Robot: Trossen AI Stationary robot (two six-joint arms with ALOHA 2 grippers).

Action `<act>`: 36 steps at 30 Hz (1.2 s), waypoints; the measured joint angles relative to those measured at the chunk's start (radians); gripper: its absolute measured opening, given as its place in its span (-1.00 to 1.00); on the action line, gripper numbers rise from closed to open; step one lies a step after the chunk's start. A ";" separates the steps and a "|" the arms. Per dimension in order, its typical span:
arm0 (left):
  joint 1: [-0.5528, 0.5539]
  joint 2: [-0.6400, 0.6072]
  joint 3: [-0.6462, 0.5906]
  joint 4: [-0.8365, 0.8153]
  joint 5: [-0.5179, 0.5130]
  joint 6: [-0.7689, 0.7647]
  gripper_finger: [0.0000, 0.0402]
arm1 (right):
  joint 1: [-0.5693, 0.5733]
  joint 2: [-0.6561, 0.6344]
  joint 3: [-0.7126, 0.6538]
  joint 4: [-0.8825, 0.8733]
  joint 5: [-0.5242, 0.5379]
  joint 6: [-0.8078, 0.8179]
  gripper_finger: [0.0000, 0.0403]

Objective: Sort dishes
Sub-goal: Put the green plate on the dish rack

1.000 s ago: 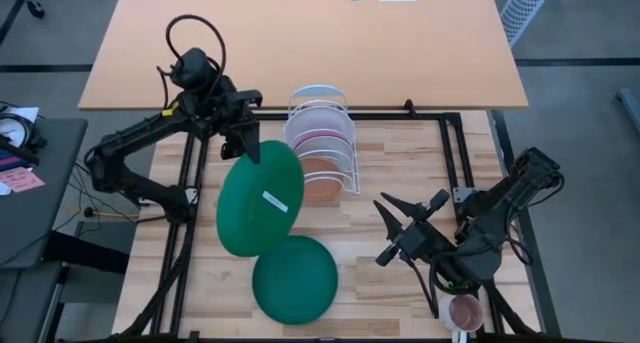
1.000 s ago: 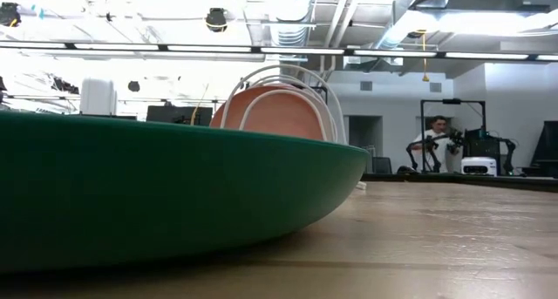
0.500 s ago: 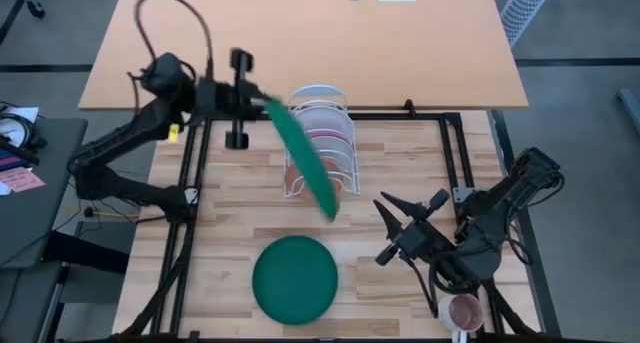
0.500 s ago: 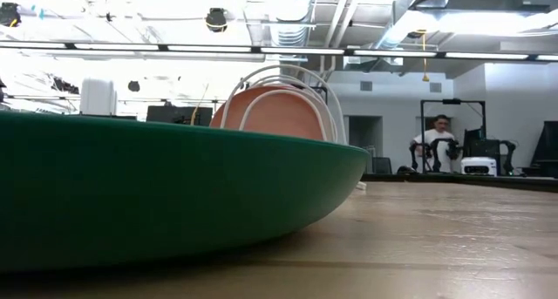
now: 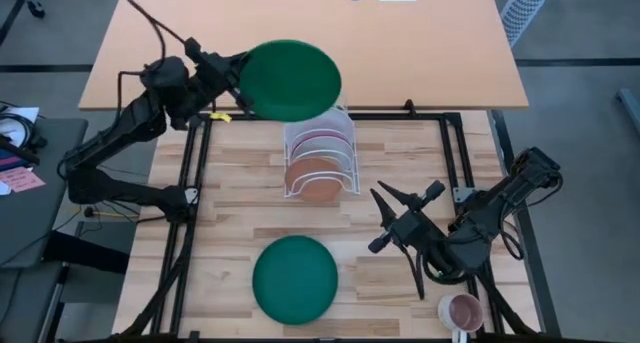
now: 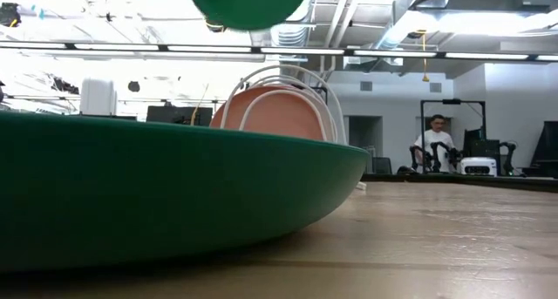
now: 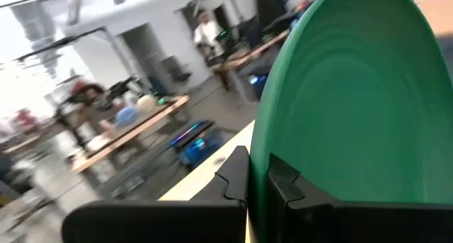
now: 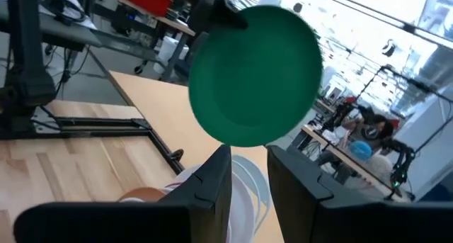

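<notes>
My left gripper (image 5: 240, 86) is shut on a dark green plate (image 5: 292, 80), held high over the far end of the white wire rack (image 5: 320, 153). The same plate shows at the top of the low view (image 6: 248, 3) and in the right wrist view (image 8: 255, 73). In the rack stand on edge a terracotta plate (image 5: 315, 178), a pink plate (image 5: 322, 141) and a white plate (image 5: 318, 111). A second green plate (image 5: 295, 278) lies flat on the table near the front edge. My right gripper (image 5: 385, 221) hovers open and empty to the right of the rack. My left gripper pinches the green plate's rim (image 7: 260, 158) between its two fingers, one finger on each face. The fingers come level from the table's left, at the plate's left edge (image 5: 247, 85). The plate is tilted and lifted clear, above the rack.
A small pink mug (image 5: 462, 311) stands at the front right corner. Black frame rails (image 5: 190, 203) run along the table's sides and far edge. A light brown desk (image 5: 300, 23) lies beyond. A person (image 6: 433, 142) is far off in the room.
My left gripper has swung toward the table's far edge, rolling its wrist. The green plate, which hung tilted high up to the left of the rack, passed edge-on beside the rack and is now high above the rack's far end.
</notes>
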 joint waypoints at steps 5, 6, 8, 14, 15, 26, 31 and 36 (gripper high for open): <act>-0.001 0.033 -0.002 -0.001 0.003 0.005 -1.00 | -0.007 0.000 0.000 -0.002 0.000 0.003 -0.52; -0.001 0.039 -0.003 -0.007 0.000 0.010 -1.00 | -0.006 0.000 0.000 -0.002 0.000 0.003 -0.52; 0.000 0.050 -0.003 0.003 -0.006 0.014 -1.00 | -0.004 0.000 0.000 -0.002 0.000 0.003 -0.52; 0.000 0.058 -0.003 0.017 -0.008 -0.002 -1.00 | 0.003 0.000 0.000 -0.006 0.000 0.003 -0.52; 0.000 0.057 -0.002 0.017 -0.008 -0.008 -1.00 | 0.003 0.000 0.000 -0.006 0.000 0.004 -0.52; 0.191 0.123 0.253 -0.150 0.274 -0.251 -1.00 | 0.003 0.000 0.000 -0.007 0.000 0.003 -0.52; 0.332 0.274 0.480 -0.354 0.668 -0.350 -1.00 | 0.003 0.000 0.000 -0.007 0.000 0.003 -0.52; 0.427 0.430 0.593 -0.380 1.187 -0.471 -1.00 | 0.003 0.000 0.000 -0.007 0.000 0.003 -0.52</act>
